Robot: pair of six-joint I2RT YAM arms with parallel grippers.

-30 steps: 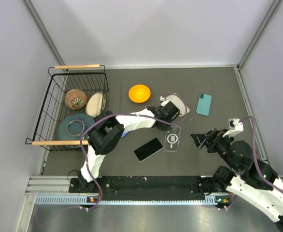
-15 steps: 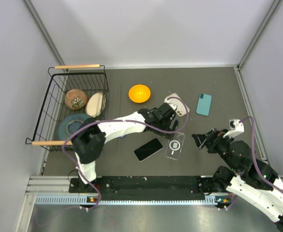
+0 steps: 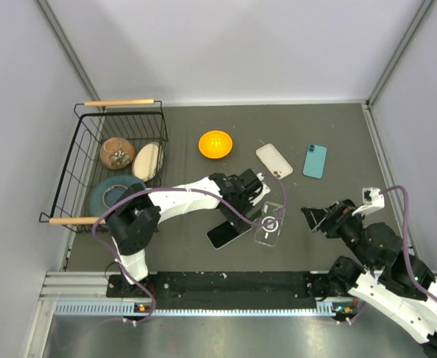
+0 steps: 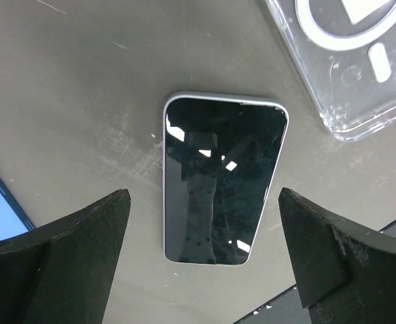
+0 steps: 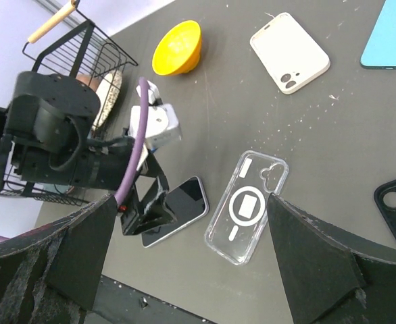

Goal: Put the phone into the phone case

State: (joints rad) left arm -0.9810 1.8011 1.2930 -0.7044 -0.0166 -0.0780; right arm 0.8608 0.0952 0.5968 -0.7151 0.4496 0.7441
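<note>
Looks early in the task, with no part of the fitting done. Flat and screen-up on the surface (image 3: 338,142), toward the near side: the phone (image 3: 228,233), wholly outside the phone case (image 3: 270,222), just beside it but not touching. Immediately to the right of the phone, also flat on the surface: that clear case, with its white ring-and-line mark plainly readable. Cannot tell from these views whether the open side or the back faces up.

Directly over the phone: the left gripper (image 4: 201,226), fingers (image 4: 63,263) spread wide on either side of the phone's long edges, gripping nothing and, as far as the wrist view shows, not in contact. To the right of the case and apart from it: the right gripper (image 3: 317,219), fingers likewise parted and empty.

Left to do, by judgement, nearly everything:
- closing on the phone and lifting it
- carrying it over the case
- lining the camera corner up with the cut-out
- pressing down until seated, perhaps with the right fingers steadying the case

Farther back and no part of this job: a beige phone (image 3: 274,160) case, a teal-backed phone (image 3: 315,160), an orange bowl (image 3: 215,144) and a wire basket (image 3: 80,160) at the left.
</note>
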